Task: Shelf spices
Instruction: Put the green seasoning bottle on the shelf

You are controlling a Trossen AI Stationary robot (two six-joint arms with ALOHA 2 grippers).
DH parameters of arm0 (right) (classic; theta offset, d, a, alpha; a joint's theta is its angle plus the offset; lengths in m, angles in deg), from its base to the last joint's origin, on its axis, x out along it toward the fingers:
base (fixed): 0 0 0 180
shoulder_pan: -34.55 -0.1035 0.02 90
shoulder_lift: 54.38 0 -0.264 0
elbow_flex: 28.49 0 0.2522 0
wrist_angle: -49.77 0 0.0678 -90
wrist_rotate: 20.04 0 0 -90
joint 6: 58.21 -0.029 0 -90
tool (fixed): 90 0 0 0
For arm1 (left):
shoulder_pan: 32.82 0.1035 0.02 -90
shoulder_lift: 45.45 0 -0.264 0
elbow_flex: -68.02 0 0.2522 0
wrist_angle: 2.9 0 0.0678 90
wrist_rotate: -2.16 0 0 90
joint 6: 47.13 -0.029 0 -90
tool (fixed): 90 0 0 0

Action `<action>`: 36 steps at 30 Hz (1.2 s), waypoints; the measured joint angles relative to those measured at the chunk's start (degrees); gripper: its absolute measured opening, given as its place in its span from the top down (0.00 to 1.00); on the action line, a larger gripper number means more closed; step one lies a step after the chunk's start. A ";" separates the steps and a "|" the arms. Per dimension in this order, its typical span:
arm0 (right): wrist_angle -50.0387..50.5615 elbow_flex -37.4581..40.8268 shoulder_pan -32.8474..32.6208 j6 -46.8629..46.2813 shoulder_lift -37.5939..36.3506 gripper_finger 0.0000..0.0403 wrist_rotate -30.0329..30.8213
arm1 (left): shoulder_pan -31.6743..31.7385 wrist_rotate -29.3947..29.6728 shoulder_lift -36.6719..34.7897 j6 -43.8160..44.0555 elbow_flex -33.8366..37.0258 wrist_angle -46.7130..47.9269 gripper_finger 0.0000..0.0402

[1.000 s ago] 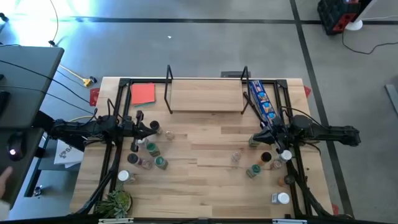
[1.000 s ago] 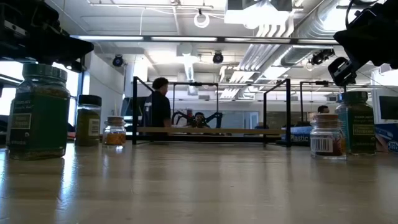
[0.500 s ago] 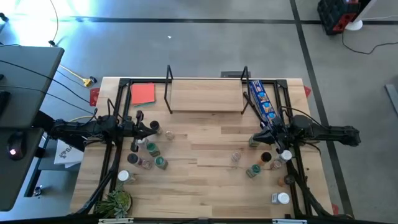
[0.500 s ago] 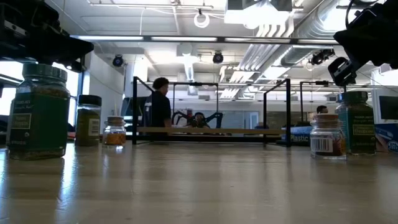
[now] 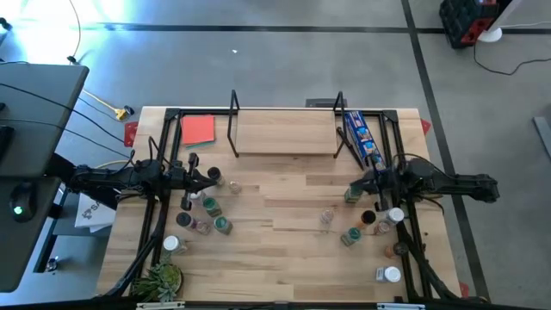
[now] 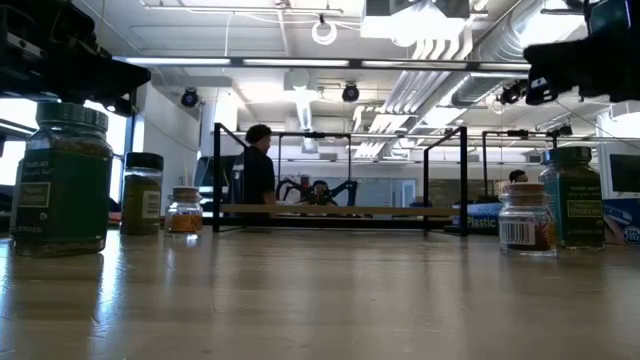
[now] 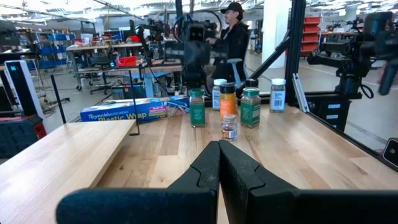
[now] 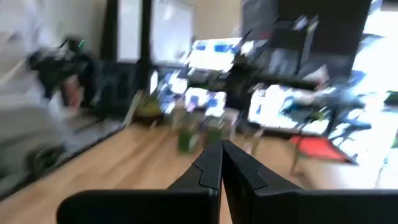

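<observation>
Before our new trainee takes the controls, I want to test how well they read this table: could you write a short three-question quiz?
1. True or false: jars already stand on the shelf.
2. What lies beside the shelf's right end? A) red card B) blue package C) plant
3. Fill in: the left pincer's fingers are ____.

Key: 1 false, the board is bare and the jars stand on the table. 2 B, the blue package; the red card lies left. 3 shut, as are the right pincer's.
</observation>
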 joint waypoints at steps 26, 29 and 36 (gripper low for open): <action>-7.88 -31.38 -6.09 -18.56 45.40 0.99 17.36 | -0.02 8.12 0.00 -1.53 0.02 -1.38 1.00; 11.40 -41.76 -5.22 -17.81 51.34 0.99 14.99 | -0.01 9.67 0.00 -1.53 0.02 -1.62 1.00; 59.36 -68.94 -3.95 -20.17 64.46 0.99 11.34 | 0.00 9.91 0.19 -1.49 0.02 -1.62 1.00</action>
